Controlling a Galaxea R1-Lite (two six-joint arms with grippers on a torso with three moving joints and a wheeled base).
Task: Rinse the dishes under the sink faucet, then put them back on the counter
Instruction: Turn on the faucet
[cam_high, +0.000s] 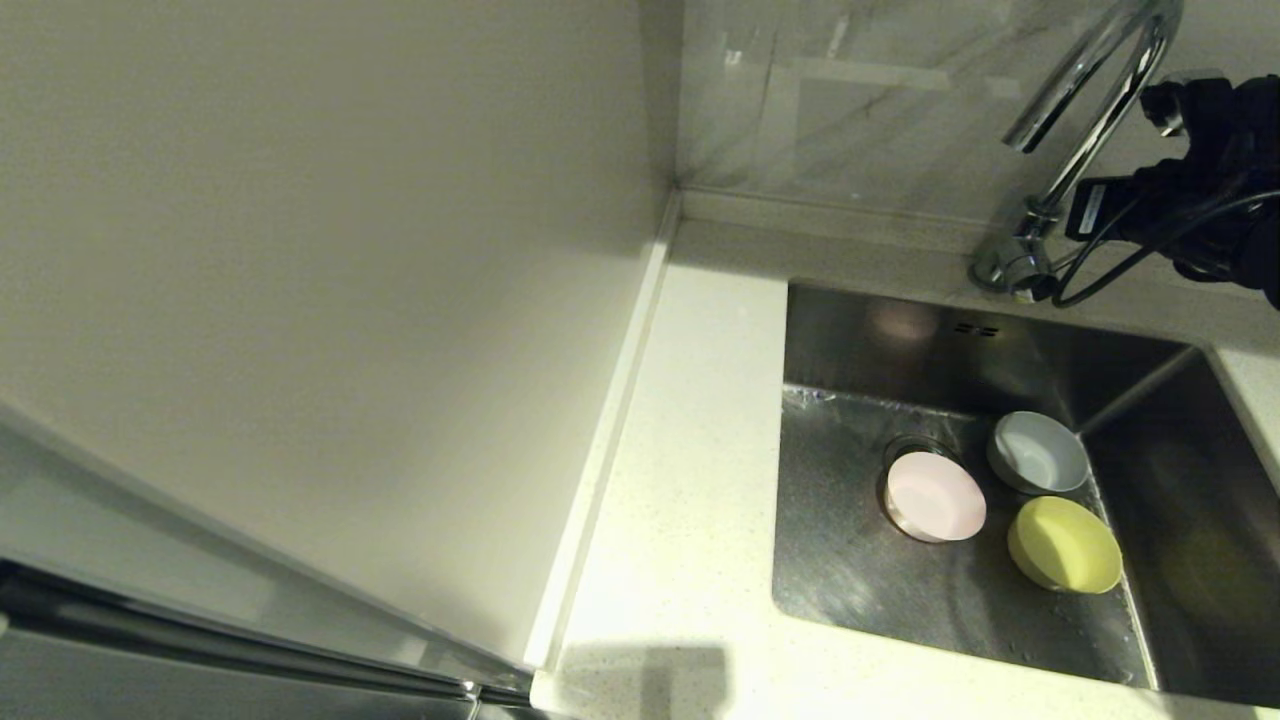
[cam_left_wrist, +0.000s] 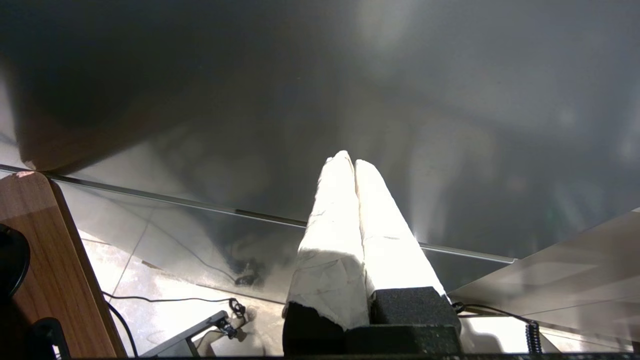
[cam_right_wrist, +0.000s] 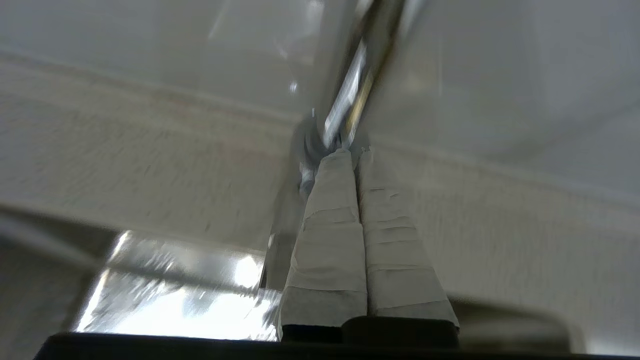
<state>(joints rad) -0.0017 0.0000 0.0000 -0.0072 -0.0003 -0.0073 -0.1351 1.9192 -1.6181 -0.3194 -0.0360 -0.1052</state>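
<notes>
Three small bowls lie in the steel sink (cam_high: 850, 570): a pale pink one (cam_high: 935, 496) over the drain, a blue-grey one (cam_high: 1038, 452) behind it, a yellow-green one (cam_high: 1064, 545) in front. The chrome gooseneck faucet (cam_high: 1090, 120) rises at the sink's back edge. My right arm (cam_high: 1200, 170) is up beside the faucet's stem. In the right wrist view my right gripper (cam_right_wrist: 354, 152) is shut and empty, its tips right at the faucet's base (cam_right_wrist: 320, 145). My left gripper (cam_left_wrist: 349, 160) is shut on nothing, parked low in front of a shiny panel, out of the head view.
The off-white speckled counter (cam_high: 690, 450) runs along the sink's left side and front. A pale wall (cam_high: 300, 250) stands at the left, a marbled backsplash (cam_high: 850, 100) behind the faucet. A metal rail (cam_high: 200, 640) crosses the lower left.
</notes>
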